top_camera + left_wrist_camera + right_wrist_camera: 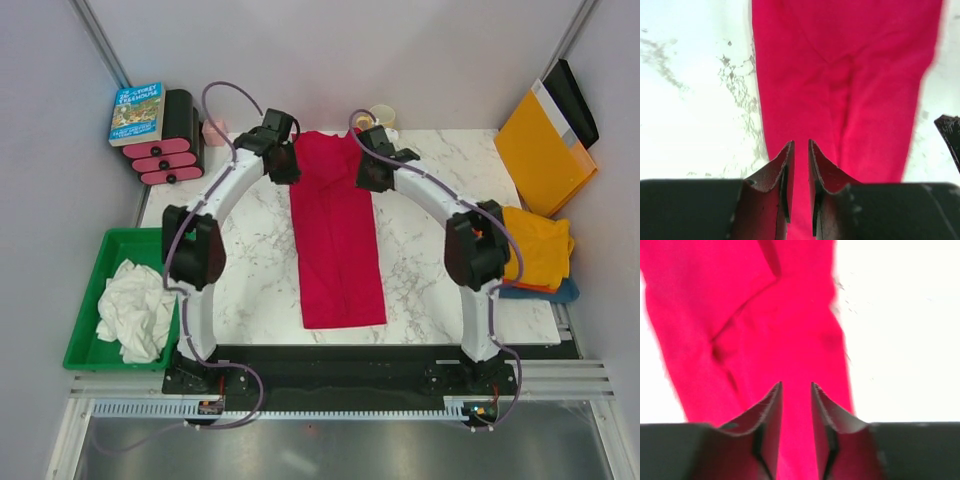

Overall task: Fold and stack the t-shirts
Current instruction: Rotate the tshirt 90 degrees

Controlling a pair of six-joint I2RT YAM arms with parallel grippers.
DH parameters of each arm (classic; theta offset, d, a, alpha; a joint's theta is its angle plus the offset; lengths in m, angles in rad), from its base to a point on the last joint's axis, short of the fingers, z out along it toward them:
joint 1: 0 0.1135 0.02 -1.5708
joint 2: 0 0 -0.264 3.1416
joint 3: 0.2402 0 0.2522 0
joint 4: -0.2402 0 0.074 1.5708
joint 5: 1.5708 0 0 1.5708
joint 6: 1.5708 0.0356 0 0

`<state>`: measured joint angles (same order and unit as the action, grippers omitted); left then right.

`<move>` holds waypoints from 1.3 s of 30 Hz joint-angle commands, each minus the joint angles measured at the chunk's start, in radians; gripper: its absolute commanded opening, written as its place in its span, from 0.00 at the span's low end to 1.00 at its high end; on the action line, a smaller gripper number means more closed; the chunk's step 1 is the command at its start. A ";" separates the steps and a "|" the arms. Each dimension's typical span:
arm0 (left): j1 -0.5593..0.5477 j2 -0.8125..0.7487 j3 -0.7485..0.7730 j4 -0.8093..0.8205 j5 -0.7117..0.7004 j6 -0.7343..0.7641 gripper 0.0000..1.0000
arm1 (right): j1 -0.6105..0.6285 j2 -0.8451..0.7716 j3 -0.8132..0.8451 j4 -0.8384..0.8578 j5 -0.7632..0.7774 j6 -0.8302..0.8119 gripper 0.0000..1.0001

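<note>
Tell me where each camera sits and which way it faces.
Top external: above and behind the arm bases, looking down on the white marble-patterned table; both arms show, left gripper and right gripper flanking the far end of the crimson red cloth t-shirt.
Left wrist: on the left arm, facing along the t-shirt; its two fingers show, slightly apart.
Right wrist: likewise on the right arm.
Shared: all see the t-shirt.
</note>
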<state>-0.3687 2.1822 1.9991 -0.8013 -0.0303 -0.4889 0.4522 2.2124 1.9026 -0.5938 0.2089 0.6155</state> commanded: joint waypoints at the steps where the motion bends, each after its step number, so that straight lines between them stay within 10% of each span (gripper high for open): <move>1: -0.084 -0.313 -0.246 0.069 -0.049 -0.020 0.23 | 0.000 -0.354 -0.259 0.069 0.070 -0.036 0.39; 8: -0.459 -0.628 -0.834 0.172 -0.305 -0.196 0.22 | 0.052 -0.830 -0.868 0.195 0.076 -0.121 0.43; 15: -0.627 -0.812 -1.198 0.238 -0.342 -0.465 0.29 | 0.146 -1.025 -1.023 0.101 0.098 -0.089 0.45; 39: -0.681 -0.730 -1.254 0.320 -0.254 -0.577 0.45 | 0.223 -1.077 -1.176 0.115 0.086 -0.062 0.48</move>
<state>-1.0348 1.4334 0.7410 -0.5198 -0.3164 -1.0042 0.6708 1.1507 0.7212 -0.4850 0.2886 0.5602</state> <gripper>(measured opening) 0.455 0.477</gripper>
